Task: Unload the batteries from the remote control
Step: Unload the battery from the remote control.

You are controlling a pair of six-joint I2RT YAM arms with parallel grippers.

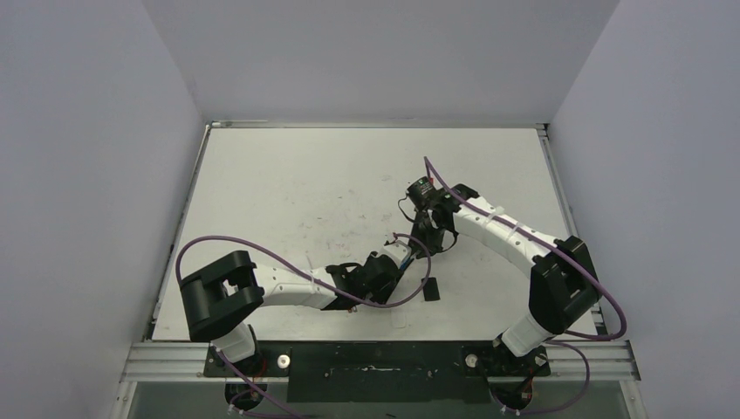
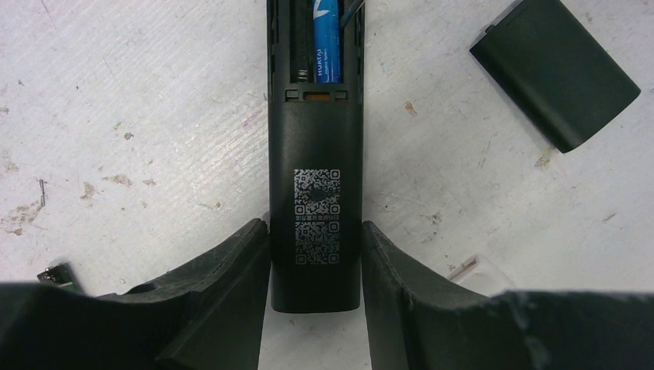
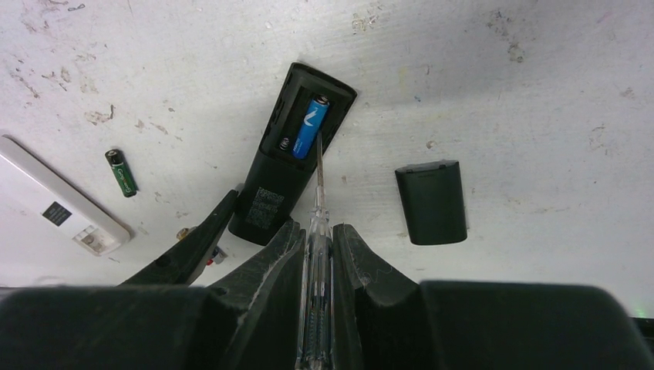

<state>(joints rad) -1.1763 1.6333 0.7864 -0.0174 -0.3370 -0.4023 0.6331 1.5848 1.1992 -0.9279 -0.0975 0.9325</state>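
Blue cylindrical battery (image 2: 326, 42) in matte black remote (image 2: 315, 139); slim clear screwdriver (image 3: 318, 204) alongside.

Ahead of my left gripper (image 2: 315, 231) the black remote (image 2: 315, 154) runs out past the picture's top edge, taking the far end of the blue battery (image 2: 326, 46) with it. The thin clear tool (image 3: 316, 250) vanishes between the fingers of my right gripper (image 3: 318, 226), so its handle end is hidden. Left of that hand the white remote (image 3: 54, 204) is cut off by the edge, and the print on the dark battery (image 3: 122, 172) is too small to read.
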